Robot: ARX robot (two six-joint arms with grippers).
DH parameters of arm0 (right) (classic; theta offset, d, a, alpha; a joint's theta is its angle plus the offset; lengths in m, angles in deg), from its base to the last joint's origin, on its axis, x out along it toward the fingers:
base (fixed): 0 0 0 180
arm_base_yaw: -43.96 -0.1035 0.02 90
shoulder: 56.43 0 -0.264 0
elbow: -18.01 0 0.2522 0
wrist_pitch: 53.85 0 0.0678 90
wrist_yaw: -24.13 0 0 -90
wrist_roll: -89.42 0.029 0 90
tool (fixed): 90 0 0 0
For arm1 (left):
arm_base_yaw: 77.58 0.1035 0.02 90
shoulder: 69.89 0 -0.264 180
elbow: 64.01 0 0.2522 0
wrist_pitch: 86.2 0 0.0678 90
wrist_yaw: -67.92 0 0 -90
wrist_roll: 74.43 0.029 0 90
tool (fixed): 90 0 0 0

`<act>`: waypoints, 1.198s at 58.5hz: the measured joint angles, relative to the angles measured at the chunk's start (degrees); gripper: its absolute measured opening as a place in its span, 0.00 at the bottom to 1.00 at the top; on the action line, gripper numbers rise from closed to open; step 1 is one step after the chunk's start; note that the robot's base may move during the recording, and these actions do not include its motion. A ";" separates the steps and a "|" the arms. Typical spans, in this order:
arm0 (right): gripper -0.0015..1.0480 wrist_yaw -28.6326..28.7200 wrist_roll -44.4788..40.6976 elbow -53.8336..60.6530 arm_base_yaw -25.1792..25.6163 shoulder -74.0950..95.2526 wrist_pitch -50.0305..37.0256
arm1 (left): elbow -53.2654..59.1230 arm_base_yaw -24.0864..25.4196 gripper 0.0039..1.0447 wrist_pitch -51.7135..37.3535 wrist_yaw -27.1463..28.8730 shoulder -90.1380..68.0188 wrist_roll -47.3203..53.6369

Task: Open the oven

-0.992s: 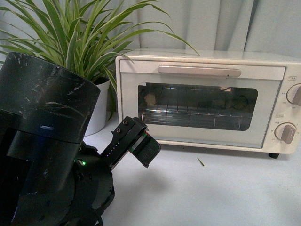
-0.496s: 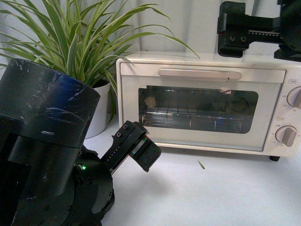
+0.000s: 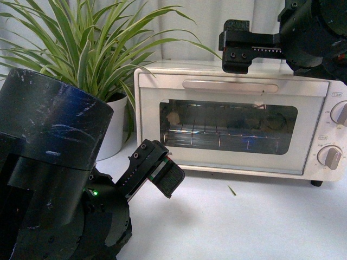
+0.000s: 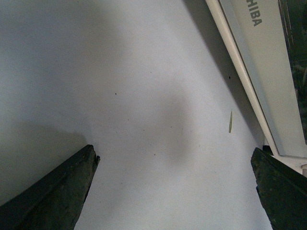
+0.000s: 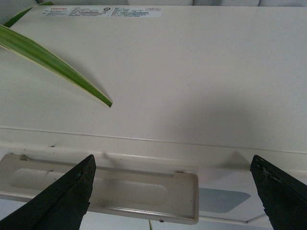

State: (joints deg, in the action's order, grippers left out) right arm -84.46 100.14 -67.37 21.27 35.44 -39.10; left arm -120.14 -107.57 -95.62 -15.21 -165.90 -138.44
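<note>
Striped green plant (image 3: 92,49) in white pot (image 3: 115,127) stands behind left jaws, a bit to their left, well apart from right jaws. One leaf (image 5: 62,72) ends ahead of right jaws, tip w/in the gap's width, nearer one jaw. White table (image 3: 255,222) under left jaws. Thin green sliver (image 4: 230,121) lies on it ahead of left jaws. Pale curtain (image 3: 184,27) at back, behind right jaws.

Right gripper comes in over the oven

One second ago the right gripper (image 3: 236,46) was not in the front view. Half a second ago it showed at the upper right, over the top of the oven (image 3: 227,157). Now it has moved further to the left and a little lower, and its tip hangs above the bar handle (image 3: 230,85).
</note>
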 joint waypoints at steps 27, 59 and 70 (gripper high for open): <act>0.91 1.05 5.18 -0.24 -1.27 -1.62 6.03 | 0.00 0.11 0.94 0.00 0.09 0.04 -0.63; 0.91 -4.70 12.31 -7.65 -2.12 2.86 16.48 | 0.02 0.02 0.94 0.00 0.11 0.15 -0.76; 0.91 -3.98 12.17 -7.82 -2.64 2.84 17.75 | 0.02 0.15 0.94 0.00 0.07 0.15 -0.79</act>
State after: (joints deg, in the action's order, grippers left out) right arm -88.44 112.32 -75.19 18.62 38.28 -21.35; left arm -120.12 -107.42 -95.62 -15.14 -165.75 -139.23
